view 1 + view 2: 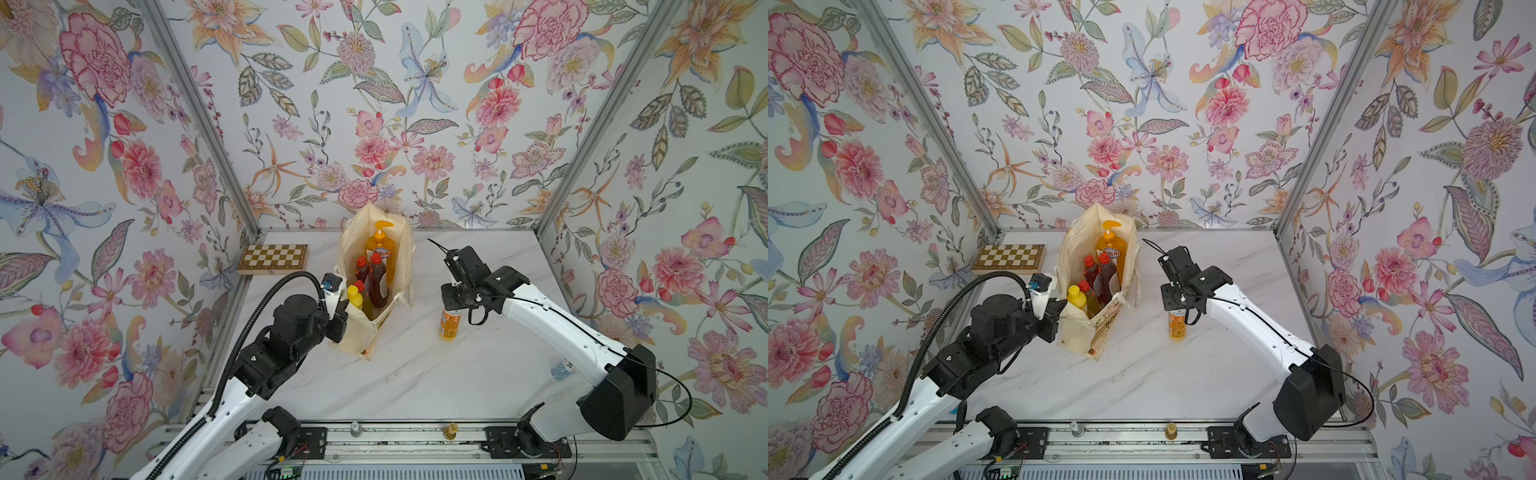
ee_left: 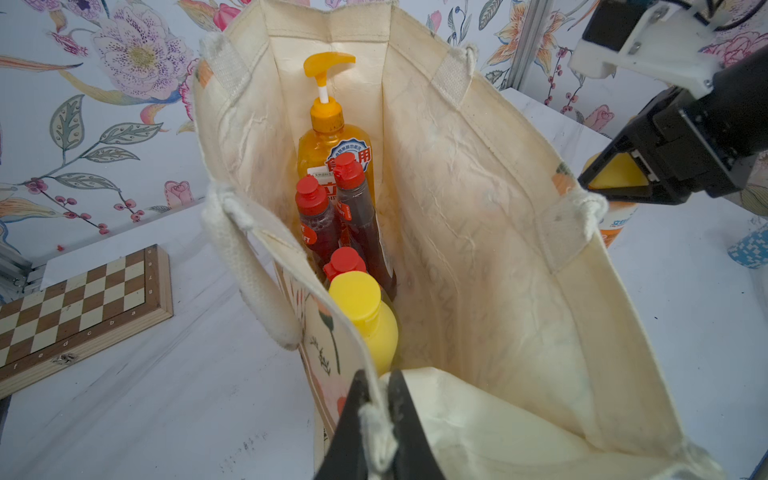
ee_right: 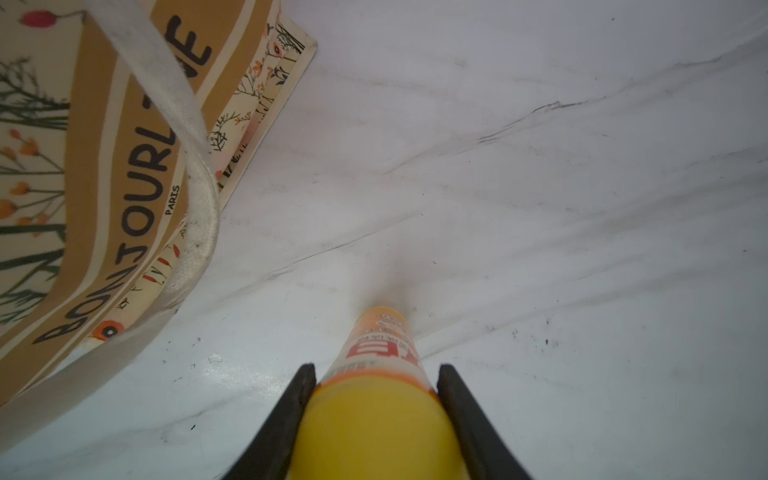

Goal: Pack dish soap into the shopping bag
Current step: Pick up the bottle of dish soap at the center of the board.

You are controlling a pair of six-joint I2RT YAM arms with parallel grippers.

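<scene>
Outside bottle [image 1: 448,326], orange with a yellow cap: the one piece of dish soap not yet packed. It is held upright over the counter [image 1: 457,374], near the shopping bag [image 1: 353,237] on the robot's left of it. Its base looks to be off the marble. The right gripper [image 3: 377,368] is closed on its cap from above, one jaw on each side. Likely reason for the cap grip: the bottle would hang plumb and could go down a deep, narrow mouth without the gripper fouling the cloth.

Inside the bag are five bottles, all upright. The pump bottle [image 2: 328,137] is at the far end, with two dark-red bottles [image 2: 316,216] before it. The olive-green bottle [image 2: 344,262] shows its red cap and part of its body. The yellow-capped bottle [image 2: 361,307] is nearest the left arm. They crowd one side wall; the free side looks like the slot for the outside bottle.

The left gripper [image 2: 378,376] is clamped on the bag's near rim, with cloth and a strand of rope pinched between the jaws. Judged purpose: keep the soft mouth spread and the bag from tipping. Risk: the bottle's base catching the rim or the rope handle [image 3: 195,216] hanging on that side.

A chessboard [image 1: 272,258] lies flat at the counter's far corner on the robot's left, well apart and not involved.
</scene>
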